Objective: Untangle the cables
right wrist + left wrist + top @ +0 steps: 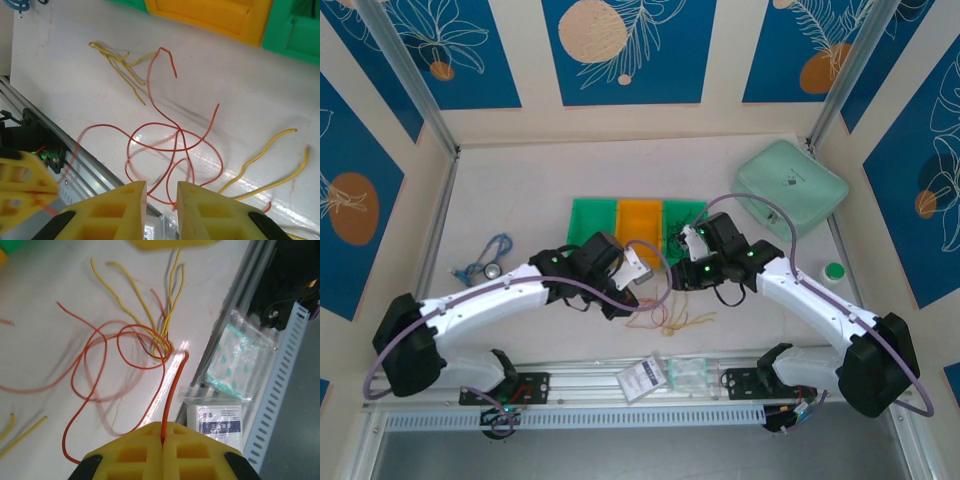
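The cables [665,318] lie in a loose tangle on the white table near the front rail, between my two grippers. My left gripper [164,429] is shut on a red wire [172,390] that runs up from its yellow fingertips into red loops [120,350] crossed by several pale yellow wires [150,315]. My right gripper [161,187] hangs just above the overlapping red loops [165,132], its jaws a narrow gap apart and nothing clamped. More yellow wires [120,67] lie further off. From above, the left gripper [642,283] and right gripper [682,275] sit close together.
Green and orange bins [640,220] stand just behind the tangle. A mint pouch [790,185] lies at the back right and a blue cord with a metal disc [488,262] at the left. Plastic bags [240,360] and a label pack [220,420] rest on the front rail [620,385].
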